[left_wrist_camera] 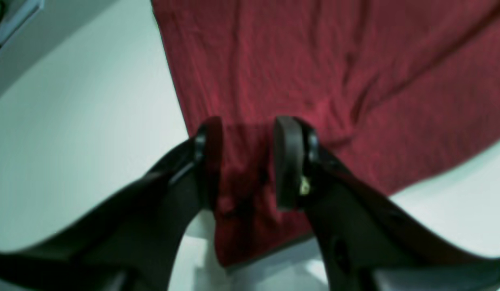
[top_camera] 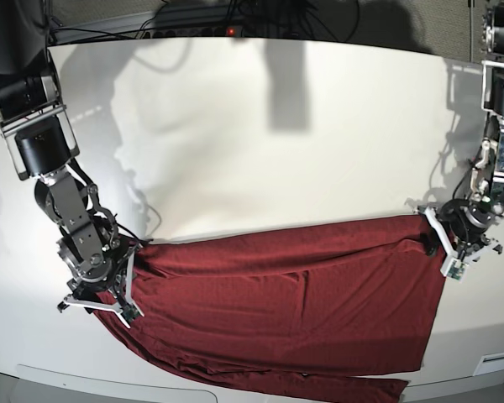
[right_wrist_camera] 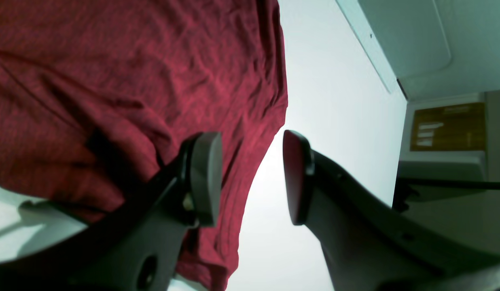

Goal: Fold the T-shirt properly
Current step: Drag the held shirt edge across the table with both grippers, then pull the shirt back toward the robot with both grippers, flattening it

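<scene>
The maroon T-shirt lies spread across the near part of the white table, its lower edge bunched near the front edge. My left gripper is at the shirt's far right corner. In the left wrist view its jaws stand apart with the cloth corner between them. My right gripper is at the shirt's left end. In the right wrist view its jaws stand part open astride the cloth's edge, one finger over the cloth and one over bare table.
Cables and a power strip run along the table's back edge. The shirt's bottom reaches the table's front edge. A grey box with a brown label stands beyond the table on the right arm's side.
</scene>
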Tool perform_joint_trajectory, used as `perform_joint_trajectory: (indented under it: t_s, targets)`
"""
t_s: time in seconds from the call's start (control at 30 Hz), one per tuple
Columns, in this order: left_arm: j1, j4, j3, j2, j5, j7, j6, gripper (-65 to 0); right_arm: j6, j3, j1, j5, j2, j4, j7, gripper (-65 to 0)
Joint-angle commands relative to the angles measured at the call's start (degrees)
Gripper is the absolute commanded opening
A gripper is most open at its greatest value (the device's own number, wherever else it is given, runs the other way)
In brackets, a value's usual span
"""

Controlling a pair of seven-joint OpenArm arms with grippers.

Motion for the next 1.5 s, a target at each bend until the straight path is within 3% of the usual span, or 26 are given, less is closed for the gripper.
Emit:
perform_joint_trajectory:
  t_s: [0.0,0.13,0.23,0.33,0.4,0.43,0.73,0.93,1.13,1.47]
  targets:
    - [-2.08,0.81,-0.48,-1.07,-1.2,0.02,0.83,-43.9,-0.96,0.46,2.08,-0.13,0.66,0.81,0.76,-40.2]
    - [-4.11,0.92,-0.48,-1.14,-6.82,7.02,4.5,-43.9,-0.98,0.46,2.1,1.31,0.63,0.81,0.81,-40.4]
    - [-4.83,1.29,-0.48,-1.75,-15.8,10.47,4.44,-45.5,-0.94,0.46,2.08,6.86,0.63,0.96,0.79,-52.0]
    - [-4.33,1.79,-0.48,-2.29,-23.93,12.11,4.26,-56.6,-0.87,0.46,2.05,14.25,0.66,0.96,0.42,-65.0]
    - [-4.02,1.81,-0.48,-2.4,-27.39,13.75,4.22,-65.0,-0.85,0.46,2.05,18.47,0.63,0.96,-0.83,-65.0]
    - [-3.89,1.81,-0.48,-2.34,-28.48,14.32,4.2,-65.0,-0.83,0.46,2.05,20.13,0.63,0.96,-1.22,-65.0]
    - [0.35,1.51,-0.48,-1.42,-28.24,7.56,4.24,-65.0,-0.59,0.46,0.68,23.78,0.59,-1.97,-0.07,-65.0]
    - [2.29,1.31,-0.48,1.2,-23.34,2.84,4.46,-65.0,1.81,0.46,0.31,25.7,0.46,-9.68,4.79,-65.0]
    - [2.12,-3.39,-0.48,3.45,-22.86,0.2,6.62,-65.0,4.63,0.46,-0.15,25.79,0.98,-12.92,4.04,-65.0]
    - [4.94,-6.16,-0.48,3.87,-20.92,3.98,6.6,-65.0,9.57,0.46,-2.67,25.62,1.95,-12.13,2.36,-65.0]
